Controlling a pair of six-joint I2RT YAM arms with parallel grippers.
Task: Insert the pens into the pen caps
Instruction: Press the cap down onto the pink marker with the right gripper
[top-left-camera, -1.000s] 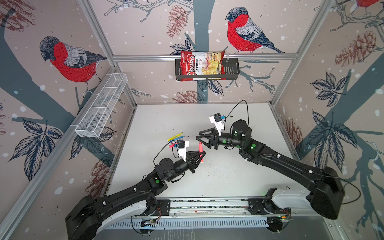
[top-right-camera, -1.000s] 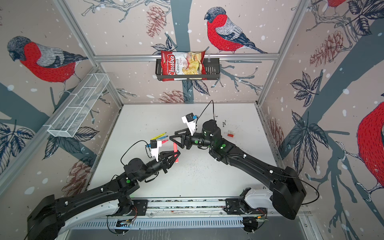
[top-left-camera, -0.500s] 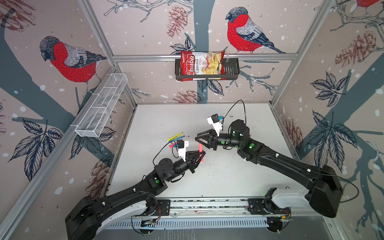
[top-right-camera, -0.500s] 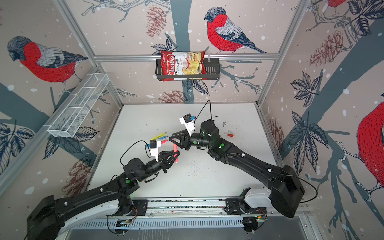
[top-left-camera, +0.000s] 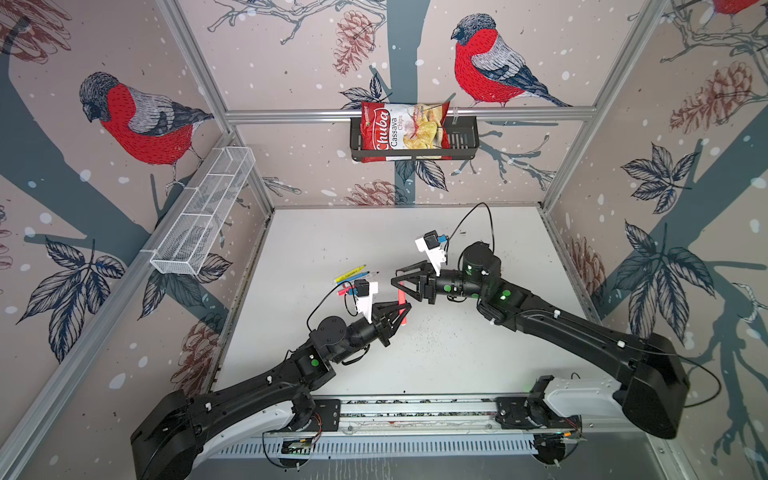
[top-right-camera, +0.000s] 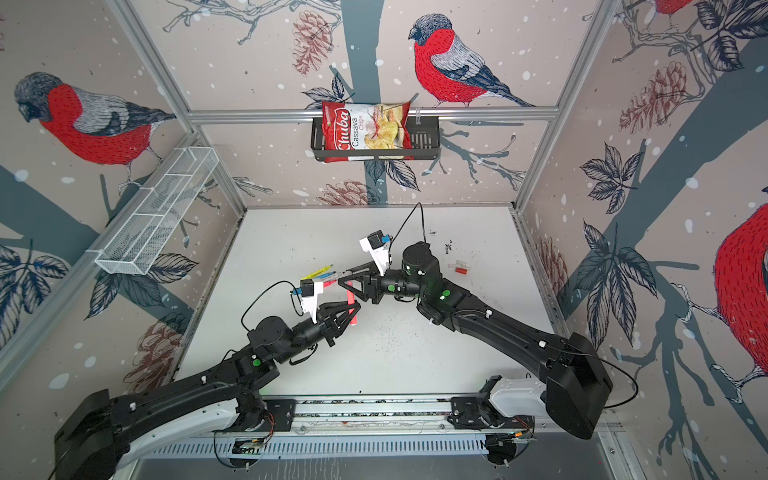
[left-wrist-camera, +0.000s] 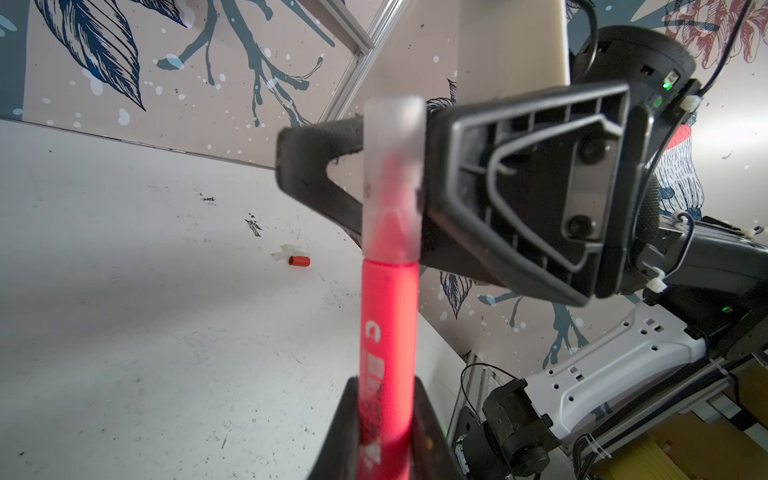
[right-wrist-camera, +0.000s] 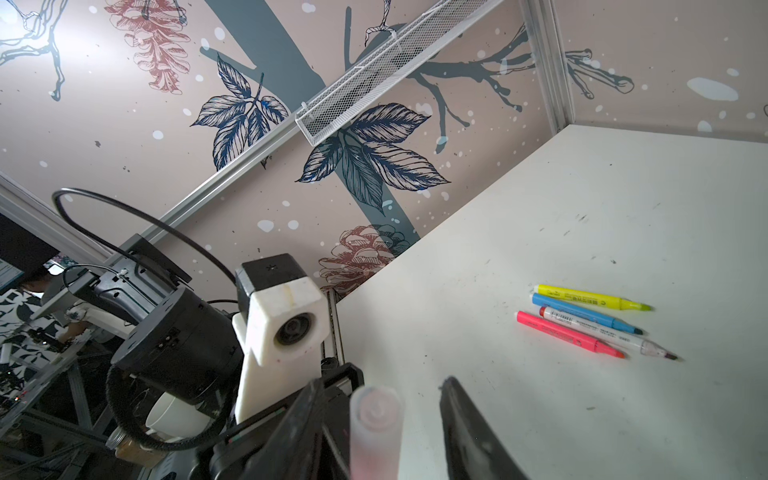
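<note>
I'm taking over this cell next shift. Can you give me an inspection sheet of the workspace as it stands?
surface: white table, scuffed, with dark specks.
job's things: pink pen upright with clear cap on its tip; four loose pens side by side on the table; red cap and clear caps lying apart from them.
clutter: nothing seen.
grippers: left gripper shut on pink pen; right gripper open, fingers either side of the clear cap, with a gap at one.
cables: wrist-camera cable loops clear of the pens.
surroundings: chips bag in black basket; white mesh tray; bird wallpaper.
</note>
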